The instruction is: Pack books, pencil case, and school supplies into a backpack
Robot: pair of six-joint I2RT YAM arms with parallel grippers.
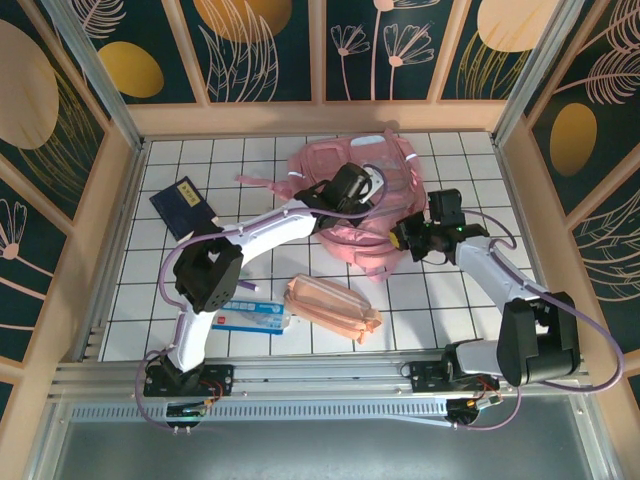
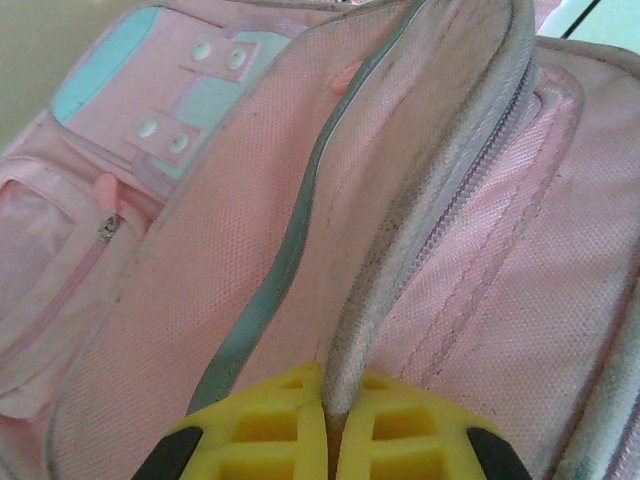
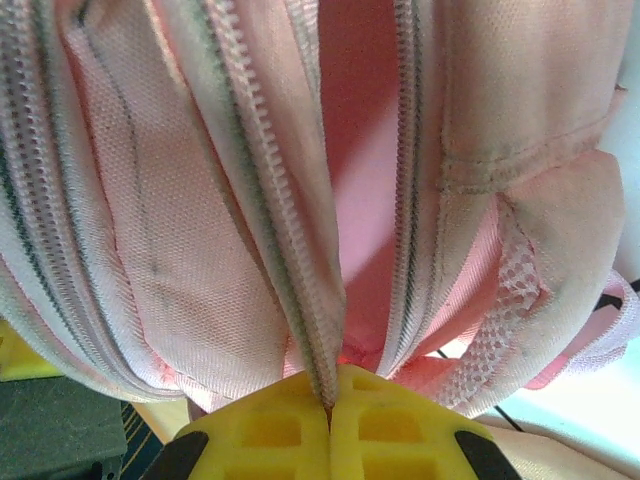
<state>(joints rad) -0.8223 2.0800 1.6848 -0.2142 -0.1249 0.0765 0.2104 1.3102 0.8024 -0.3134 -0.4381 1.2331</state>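
A: What has the left tool [image 2: 328, 425] got?
B: It's clamped on the backpack [image 1: 390, 160]'s grey-piped opening rim. The right tool [image 3: 330, 415] pinches a zipper edge, probably of the same opening.
A: The rest?
B: The pencil case [image 1: 333, 308] lies on the counter [image 1: 420, 300], nearer than both tools, with the white-and-blue packet [image 1: 250, 317] beside it. The booklet [image 1: 182, 205] is left of the left tool.

One each: backpack [image 1: 392, 162], booklet [image 1: 183, 205], pouch [image 1: 330, 305], packet [image 1: 250, 318]

Bright, even light; wrist views render the backpack [image 2: 200, 300] slightly soft.
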